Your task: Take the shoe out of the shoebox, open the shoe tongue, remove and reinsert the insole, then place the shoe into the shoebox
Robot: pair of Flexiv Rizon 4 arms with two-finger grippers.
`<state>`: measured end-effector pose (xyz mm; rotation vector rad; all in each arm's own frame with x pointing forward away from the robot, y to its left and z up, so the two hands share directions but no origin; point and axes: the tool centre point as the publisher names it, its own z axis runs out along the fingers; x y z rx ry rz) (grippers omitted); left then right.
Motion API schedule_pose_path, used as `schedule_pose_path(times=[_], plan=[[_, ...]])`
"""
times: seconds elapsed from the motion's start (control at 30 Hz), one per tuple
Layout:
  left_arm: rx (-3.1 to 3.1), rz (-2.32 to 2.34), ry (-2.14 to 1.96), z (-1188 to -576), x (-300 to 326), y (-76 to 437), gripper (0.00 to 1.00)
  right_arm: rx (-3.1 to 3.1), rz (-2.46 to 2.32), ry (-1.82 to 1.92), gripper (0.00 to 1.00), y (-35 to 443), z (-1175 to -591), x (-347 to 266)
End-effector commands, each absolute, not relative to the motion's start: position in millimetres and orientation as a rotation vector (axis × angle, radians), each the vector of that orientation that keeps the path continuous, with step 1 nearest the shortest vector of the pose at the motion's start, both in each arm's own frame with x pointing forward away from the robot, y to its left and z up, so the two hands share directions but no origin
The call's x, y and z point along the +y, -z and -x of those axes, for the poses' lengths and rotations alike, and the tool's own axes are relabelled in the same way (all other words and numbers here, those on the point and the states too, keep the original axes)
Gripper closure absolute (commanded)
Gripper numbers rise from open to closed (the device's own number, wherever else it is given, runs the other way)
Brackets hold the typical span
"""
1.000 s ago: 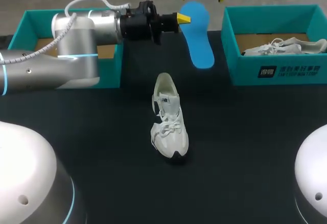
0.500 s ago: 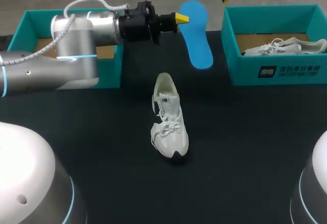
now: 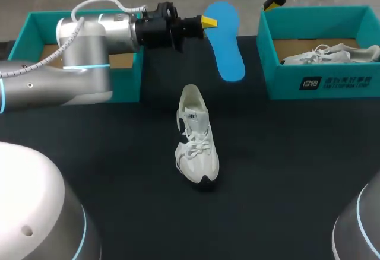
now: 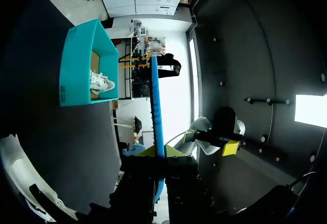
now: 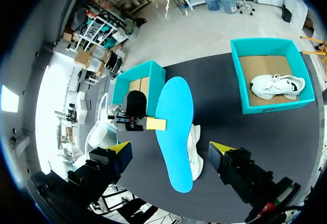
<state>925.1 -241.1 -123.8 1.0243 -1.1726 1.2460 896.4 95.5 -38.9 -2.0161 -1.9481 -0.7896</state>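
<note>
Soft light from above reaches my black bench [image 3: 285, 171]; the white shoe [image 3: 196, 138] at its middle stands out bright with hardly any shadow. Left of the shoe, my left arm [image 3: 59, 76] gleams.

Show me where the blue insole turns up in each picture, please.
Head view: insole held by the left gripper, past the shoe, between the two boxes.
Left wrist view: insole seen edge-on, a thin blue strip running out from between the fingers.
Right wrist view: insole seen flat, covering most of the shoe.
Shared landmark: the teal box holding another shoe.
</note>
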Motion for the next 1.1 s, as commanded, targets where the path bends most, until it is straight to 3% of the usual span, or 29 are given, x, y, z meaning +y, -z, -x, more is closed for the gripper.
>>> schedule_pose_path(times=[0.03,1.1], plan=[[-1.169,-1.028,-1.254,-922.5,-239.0,122.8,1.00,-1.759,1.780,1.029,0.00,48.5,-891.8,84.3],[-1.136,-1.010,-1.347,-927.2,-232.6,110.1,1.00,-1.488,1.545,1.177,0.00,69.9,-884.7,61.0]])
